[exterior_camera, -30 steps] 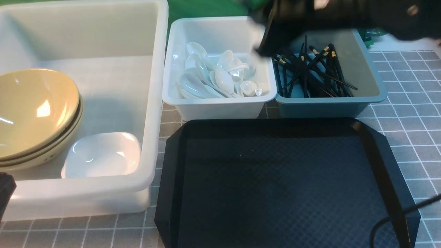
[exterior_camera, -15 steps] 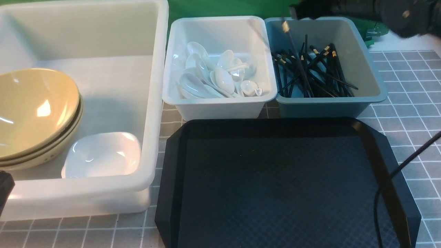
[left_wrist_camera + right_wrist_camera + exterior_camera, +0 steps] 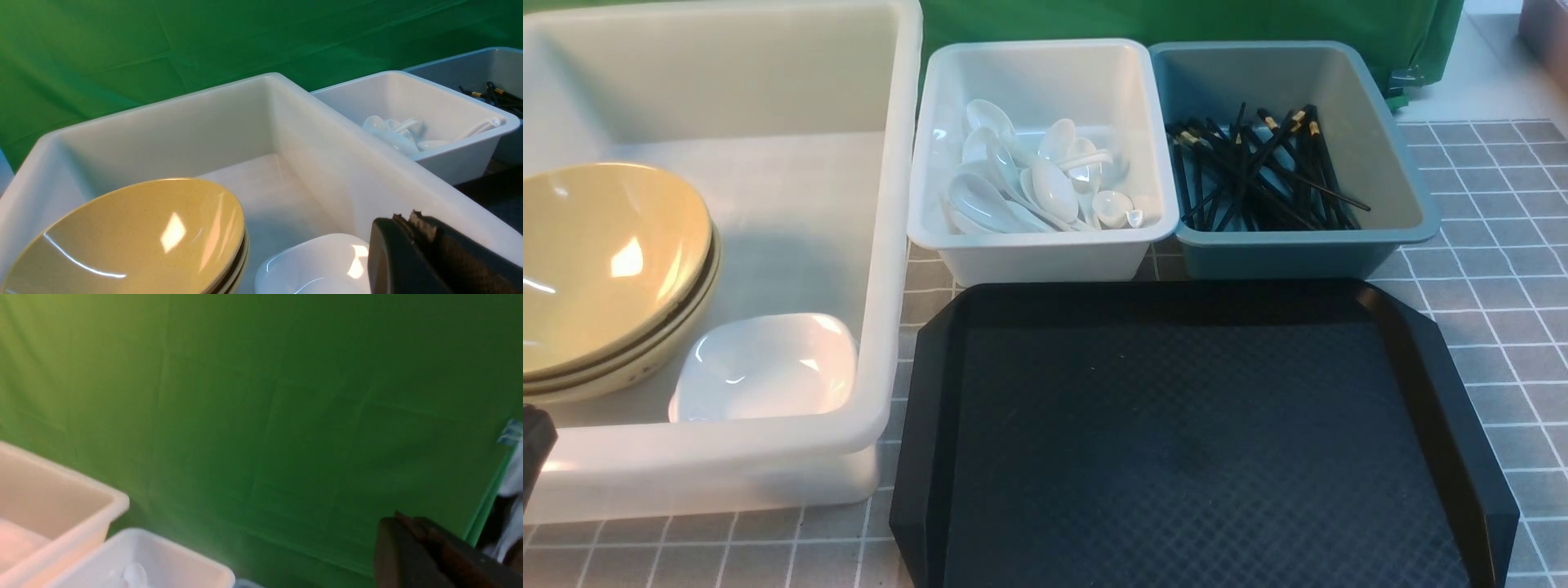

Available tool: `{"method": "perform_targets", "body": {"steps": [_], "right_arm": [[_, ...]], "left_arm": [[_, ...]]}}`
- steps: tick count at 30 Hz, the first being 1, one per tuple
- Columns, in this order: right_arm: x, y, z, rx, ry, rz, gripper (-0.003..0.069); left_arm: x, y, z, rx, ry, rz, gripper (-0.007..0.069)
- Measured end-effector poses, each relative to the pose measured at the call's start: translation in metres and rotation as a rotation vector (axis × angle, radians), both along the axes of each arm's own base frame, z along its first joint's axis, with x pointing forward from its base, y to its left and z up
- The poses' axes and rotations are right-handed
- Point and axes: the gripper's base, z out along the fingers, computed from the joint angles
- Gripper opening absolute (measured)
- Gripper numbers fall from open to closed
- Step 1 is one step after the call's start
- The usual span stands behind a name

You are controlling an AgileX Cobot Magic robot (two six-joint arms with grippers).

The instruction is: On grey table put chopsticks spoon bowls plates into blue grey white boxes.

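Sorting by kind explains the layout, read leftward to rightward from the black tray [image 3: 1201, 441] on the grey table [image 3: 1494, 286]. Left of the tray, the large white tub [image 3: 882, 245] holds stacked bowls [image 3: 605, 269] and a plate [image 3: 768, 367]; the left gripper [image 3: 412, 222], jaws closed and empty, hangs at the tub's near wall. Behind the tray, spoons [image 3: 1029, 188] fill the white bin [image 3: 1045, 245] and chopsticks [image 3: 1258, 171] the blue-grey bin [image 3: 1388, 163]. The right gripper [image 3: 408, 524], likewise closed and empty, is raised.

Bright, even overhead light; white glare patches sit on the yellow-green bowls [image 3: 605, 261] and the white dish [image 3: 768, 367]. Soft shadows fall inside the large tub [image 3: 894, 245]. The right wrist view is blurred.
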Motion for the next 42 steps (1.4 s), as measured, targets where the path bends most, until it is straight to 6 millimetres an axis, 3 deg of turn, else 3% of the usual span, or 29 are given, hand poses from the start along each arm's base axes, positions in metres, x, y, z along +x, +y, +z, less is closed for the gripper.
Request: {"method": "perform_targets", "body": {"steps": [2, 8, 9, 11, 14, 18, 20, 31, 42], "right_arm": [[-0.021, -0.005, -0.042, 0.008, -0.037, 0.019, 0.0033], [-0.043, -0.01, -0.164, -0.038, 0.105, 0.042, 0.0033], [-0.044, -0.01, -0.167, -0.04, 0.112, 0.042, 0.0033], [-0.051, -0.012, -0.213, -0.03, 0.235, 0.045, 0.0033], [-0.061, -0.016, -0.258, 0.045, 0.406, 0.034, 0.0034], [-0.067, -0.02, -0.276, 0.084, 0.585, -0.015, 0.0034], [-0.069, -0.022, -0.277, 0.089, 0.595, -0.025, 0.0034], [-0.094, -0.045, -0.259, 0.216, 0.305, -0.231, 0.0034], [-0.098, -0.049, -0.27, 0.174, 0.409, -0.3, 0.0039]], "left_arm": [[0.0, 0.0, 0.0, 0.0, 0.001, 0.0, -0.0008], [0.0, 0.0, 0.0, 0.0, 0.001, 0.0, -0.0008], [0.0, 0.0, 0.0, 0.0, 0.001, 0.0, -0.0008], [0.0, 0.0, 0.0, 0.0, 0.001, 0.0, -0.0008], [0.0, 0.0, 0.0, 0.0, 0.001, 0.0, -0.0008], [0.0, 0.0, 0.0, 0.0, 0.001, 0.0, -0.0008], [0.0, 0.0, 0.0, 0.001, 0.0, 0.0, -0.0008], [0.0, 0.0, 0.0, 0.003, 0.0, 0.001, -0.0008], [0.0, 0.0, -0.001, 0.005, 0.003, 0.002, -0.0008]]}}
